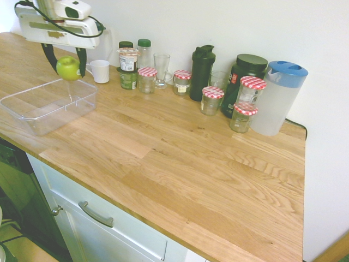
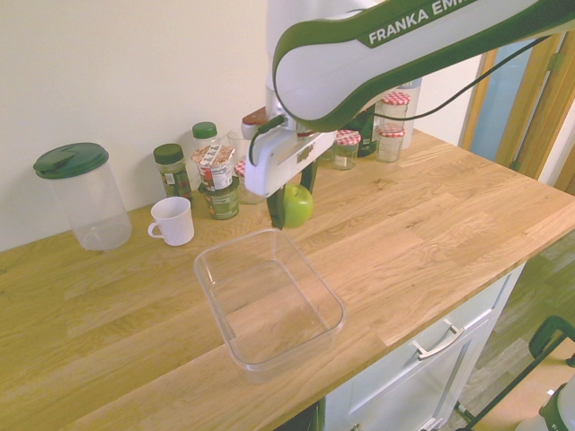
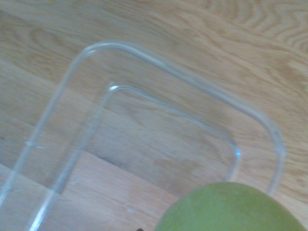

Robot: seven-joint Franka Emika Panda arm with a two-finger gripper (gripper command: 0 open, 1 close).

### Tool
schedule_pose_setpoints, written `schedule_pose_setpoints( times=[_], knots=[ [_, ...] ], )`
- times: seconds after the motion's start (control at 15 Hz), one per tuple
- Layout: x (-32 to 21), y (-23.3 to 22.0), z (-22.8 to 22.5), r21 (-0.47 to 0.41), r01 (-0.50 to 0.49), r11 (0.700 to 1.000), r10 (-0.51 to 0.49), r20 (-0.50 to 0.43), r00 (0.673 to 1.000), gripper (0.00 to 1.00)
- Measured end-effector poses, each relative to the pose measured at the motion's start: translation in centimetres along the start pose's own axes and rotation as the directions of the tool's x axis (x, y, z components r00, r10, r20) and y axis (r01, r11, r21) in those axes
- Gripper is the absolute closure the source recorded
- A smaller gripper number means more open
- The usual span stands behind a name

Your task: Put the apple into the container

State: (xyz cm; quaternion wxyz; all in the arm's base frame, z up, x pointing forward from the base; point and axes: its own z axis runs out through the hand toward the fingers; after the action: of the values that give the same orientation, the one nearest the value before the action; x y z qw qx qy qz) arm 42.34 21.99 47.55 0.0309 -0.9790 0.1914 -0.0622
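My gripper [image 1: 67,67] is shut on the apple [image 1: 68,68], a shiny yellow-green fruit held in the air between the two dark fingers. From the other side, the apple [image 2: 298,205] hangs just above the far rim of the container [image 2: 269,301], a clear shallow plastic tub with nothing in it. That container [image 1: 49,103] lies on the wooden counter near its front edge. The wrist view looks down past the apple [image 3: 231,209] onto a rounded corner of the container [image 3: 144,130].
A white mug [image 1: 100,71] stands just behind the tub. Along the wall are spice jars, a glass, jars with red-checked lids [image 1: 147,79], a dark bottle [image 1: 202,72] and a frosted jug with a blue lid [image 1: 279,97]. A clear canister with a green lid [image 2: 83,196] stands near the mug.
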Motion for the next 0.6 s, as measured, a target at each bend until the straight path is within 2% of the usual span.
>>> schedule_pose_setpoints(
  times=[0.2,0.53,0.6],
  knots=[
    [-1.5,-2.4,2.7,0.014,0.0,1.0,0.0,0.007,1.0,1.0],
    [0.0,-3.2,11.7,-0.017,-0.003,1.0,0.004,0.048,0.999,1.0],
    [0.1,-3.2,12.6,-0.024,-0.002,1.0,0.004,0.052,0.999,0.0]
  ],
)
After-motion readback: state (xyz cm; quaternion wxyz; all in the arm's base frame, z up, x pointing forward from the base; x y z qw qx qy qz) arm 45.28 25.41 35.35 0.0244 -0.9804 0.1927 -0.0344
